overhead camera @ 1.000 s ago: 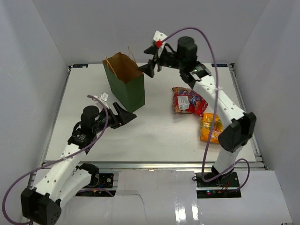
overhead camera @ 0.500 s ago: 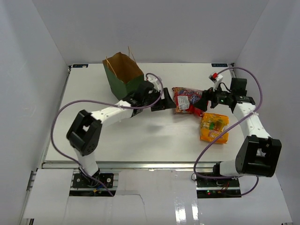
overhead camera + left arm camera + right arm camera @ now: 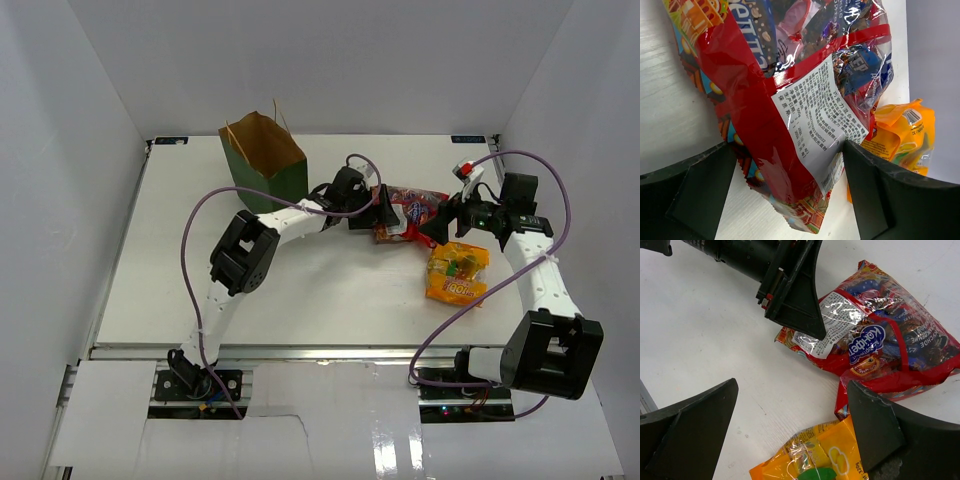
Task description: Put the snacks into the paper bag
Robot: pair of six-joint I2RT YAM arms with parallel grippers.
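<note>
The large red bag [image 3: 412, 210] of snacks lies right of centre on the table, with the large orange bag [image 3: 458, 274] just in front of it. My left gripper [image 3: 381, 212] is open and straddles the red bag's [image 3: 790, 75] left end [image 3: 790, 192], one finger on each side. My right gripper [image 3: 442, 222] hangs open [image 3: 790, 425] above the gap between the red bag [image 3: 885, 340] and the orange bag [image 3: 815, 455]. The dark green paper bag [image 3: 264, 172] stands upright at the back left, its mouth open. The small packets are out of view.
The white table [image 3: 300, 290] is walled by white panels on three sides. The left arm's cable [image 3: 200, 215] loops over the table left of centre. The left finger [image 3: 797, 295] shows in the right wrist view, pressed against the red bag's label.
The left arm swung from the near left across to the red bag. The right arm dropped from above the paper bag to the two large bags. Both grippers opened a little wider.
</note>
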